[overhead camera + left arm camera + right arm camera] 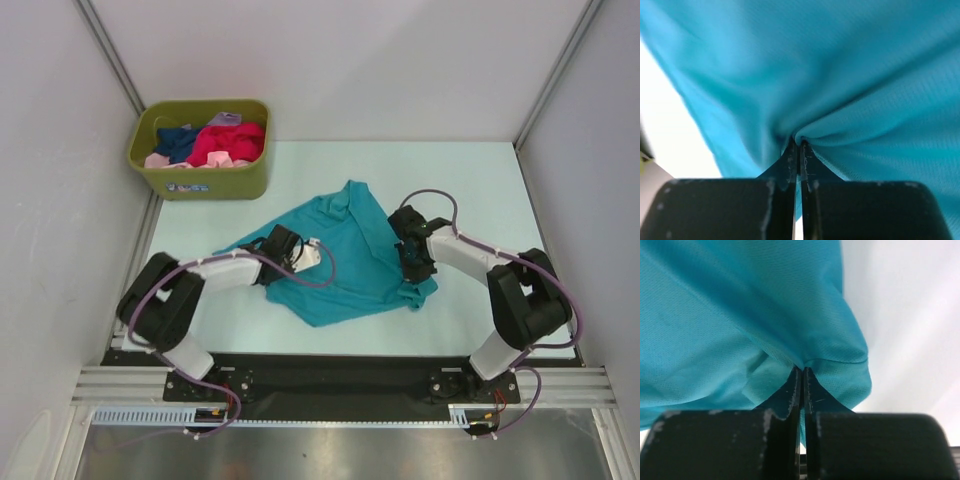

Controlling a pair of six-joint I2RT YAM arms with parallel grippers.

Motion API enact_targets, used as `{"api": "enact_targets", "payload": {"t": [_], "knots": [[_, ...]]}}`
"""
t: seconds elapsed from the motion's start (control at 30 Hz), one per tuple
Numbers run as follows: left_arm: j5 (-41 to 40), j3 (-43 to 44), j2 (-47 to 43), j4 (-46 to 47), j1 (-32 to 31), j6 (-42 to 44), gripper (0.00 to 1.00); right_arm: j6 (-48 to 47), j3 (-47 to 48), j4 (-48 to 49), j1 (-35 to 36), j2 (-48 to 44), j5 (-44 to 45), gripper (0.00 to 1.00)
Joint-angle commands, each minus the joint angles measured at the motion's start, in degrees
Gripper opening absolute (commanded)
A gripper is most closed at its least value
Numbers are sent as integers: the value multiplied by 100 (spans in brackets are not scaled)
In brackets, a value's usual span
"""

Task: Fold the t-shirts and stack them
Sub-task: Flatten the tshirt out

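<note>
1. Top external view: a teal-blue t-shirt (350, 255) lies rumpled in the middle of the pale worktop (480, 180), between the two arms, mostly spread out but with some folds.
2. At the shirt's left edge the left fingers (284, 263) meet the cloth; a narrow teal flap runs out to the left beyond them.
3. At the shirt's near right corner the right fingers (414, 272) come down onto the cloth, just beside its edge.
4. Left wrist view: the two dark fingers (790, 167) are pressed together with only a hairline between them, and a pinch of teal cloth is caught at their tips. Folds fan out from that point, and the cloth fills nearly all of the view, with pale worktop showing at the left.
5. Right wrist view: these fingers (793, 390) are likewise closed tight on a fold of the same shirt, close to a hemmed edge that curves away to the right, with bare worktop beyond it.
6. At the far left corner stands an olive-green bin (205, 186), well apart from the shirt. In it lie a magenta-red t-shirt (228, 142), a navy t-shirt (178, 140) and some pale pink cloth (158, 160), all in a loose heap.
</note>
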Motion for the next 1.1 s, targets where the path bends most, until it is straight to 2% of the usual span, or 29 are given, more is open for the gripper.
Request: {"api": "enact_targets", "payload": {"t": [0.0, 0.07, 0.13, 0.17, 0.27, 0.33, 0.4, 0.5, 0.57, 0.67, 0.73, 0.83, 0.93, 1.07], "knots": [[-351, 919, 849, 834, 386, 195, 1, 309, 186, -137, -251, -379, -27, 0], [-483, 1631, 1132, 921, 614, 257, 6, 520, 151, -172, -584, -703, -378, 0], [-563, 2097, 1545, 896, 755, 336, 20, 766, -7, -76, -857, -1020, -661, 0], [-667, 2517, 1660, 887, 843, 371, 25, 854, -86, -41, -1041, -1196, -948, 0], [-652, 2933, 1732, 843, 853, 608, 38, 1126, -385, 82, -1823, -1873, -1565, 0], [-196, 2874, 1425, 694, 809, 582, 50, 1206, -682, 196, -2412, -2260, -1933, 0], [700, 2725, 776, 273, 625, 591, 60, 1241, -903, 328, -2790, -2437, -2197, 0], [1931, 2242, -209, -605, 195, 863, 71, 1320, -1159, 390, -2792, -2489, -2401, 0], [2388, 1697, -797, -976, -157, 934, 72, 1399, -1282, 451, -2792, -2542, -2427, 0], [2452, 1205, -941, -1223, -526, 532, 67, 1435, -1361, 557, -2950, -2578, -2497, 0], [2181, 679, -941, -847, -806, 337, 66, 1452, -1353, 583, -2950, -2543, -2524, 0], [1706, 352, -695, -477, -1054, 117, 66, 1487, -1335, 610, -2959, -2569, -2524, 0], [1136, 71, -414, 128, -1072, 46, 66, 1505, -1274, 619, -2959, -2577, -2550, 0], [809, -10, -229, 534, -1072, 29, 64, 1496, -1256, 593, -2959, -2647, -2585, 0]]}}
